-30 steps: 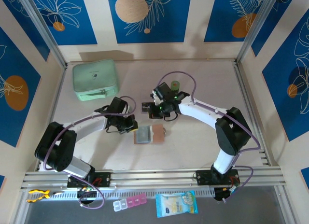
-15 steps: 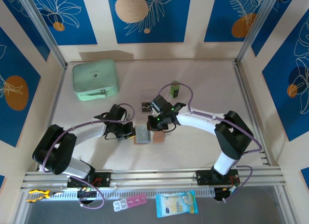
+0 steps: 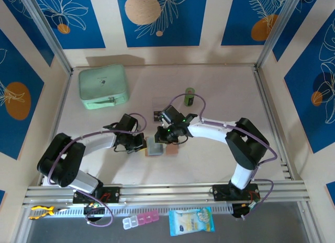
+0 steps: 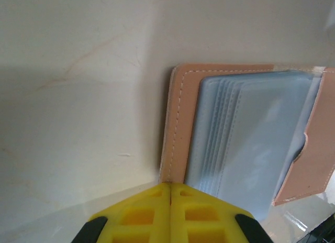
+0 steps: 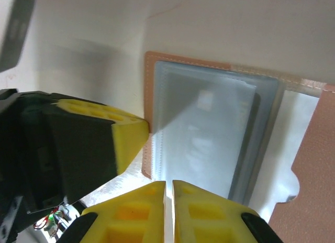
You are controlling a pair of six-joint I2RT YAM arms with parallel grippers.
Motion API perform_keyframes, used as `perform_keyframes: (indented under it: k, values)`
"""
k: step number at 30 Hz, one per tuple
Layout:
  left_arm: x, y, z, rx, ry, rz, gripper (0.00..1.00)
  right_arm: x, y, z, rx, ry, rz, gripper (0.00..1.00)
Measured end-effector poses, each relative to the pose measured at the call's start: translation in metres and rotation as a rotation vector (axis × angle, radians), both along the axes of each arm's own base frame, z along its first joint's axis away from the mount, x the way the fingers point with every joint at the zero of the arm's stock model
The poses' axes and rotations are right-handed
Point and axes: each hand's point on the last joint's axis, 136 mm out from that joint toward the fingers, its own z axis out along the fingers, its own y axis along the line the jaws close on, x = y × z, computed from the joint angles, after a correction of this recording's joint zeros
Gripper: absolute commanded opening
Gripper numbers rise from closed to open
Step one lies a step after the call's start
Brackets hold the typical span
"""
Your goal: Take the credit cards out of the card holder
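Note:
The tan card holder [image 3: 171, 148] lies open mid-table with its grey pockets [image 3: 153, 147] facing up. My left gripper [image 3: 142, 144] is shut, its yellow tips [image 4: 171, 184] pressing on the holder's [image 4: 178, 122] left stitched edge beside the pockets [image 4: 251, 138]. My right gripper [image 3: 166, 136] hangs over the holder, jaws parted by a narrow slit [image 5: 169, 183] above the near edge of the pockets [image 5: 209, 133]; nothing shows between them. Light markings show through the top pocket. One dark credit card [image 3: 158, 116] lies on the table just behind the holder.
A green cylinder [image 3: 190, 97] stands behind the right arm. A mint-green zip case [image 3: 103, 86] sits at the back left. The left gripper's yellow finger [image 5: 128, 141] is close beside the right gripper's. Walls bound the table on three sides.
The right gripper has come forward and left from beside the dark card to over the holder, and its jaws have parted slightly. The left gripper has settled on the holder's left edge.

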Motion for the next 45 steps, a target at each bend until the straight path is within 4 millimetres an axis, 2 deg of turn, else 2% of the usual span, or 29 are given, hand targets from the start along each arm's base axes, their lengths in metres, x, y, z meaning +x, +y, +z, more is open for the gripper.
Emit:
perform_keyframes:
  k: [7, 14, 32, 39, 45]
  values:
    - [0.000, 0.000, -0.001, 0.002, 0.002, 0.000, 0.00, -0.003, -0.001, -0.017, -0.029, 0.039, 0.003, 0.14]
    - [-0.001, 0.001, -0.001, 0.002, 0.003, 0.000, 0.00, -0.004, 0.000, -0.023, -0.042, 0.065, 0.005, 0.24]
    - [-0.001, 0.001, -0.001, 0.002, 0.003, 0.000, 0.00, -0.003, -0.016, -0.031, -0.114, 0.084, -0.026, 0.24]
    - [-0.001, 0.000, -0.001, 0.003, 0.003, 0.000, 0.00, 0.000, -0.016, -0.021, -0.101, 0.058, -0.031, 0.23]
    - [-0.001, 0.001, -0.002, 0.003, 0.003, 0.000, 0.00, 0.001, -0.001, -0.006, -0.009, 0.047, -0.004, 0.23]
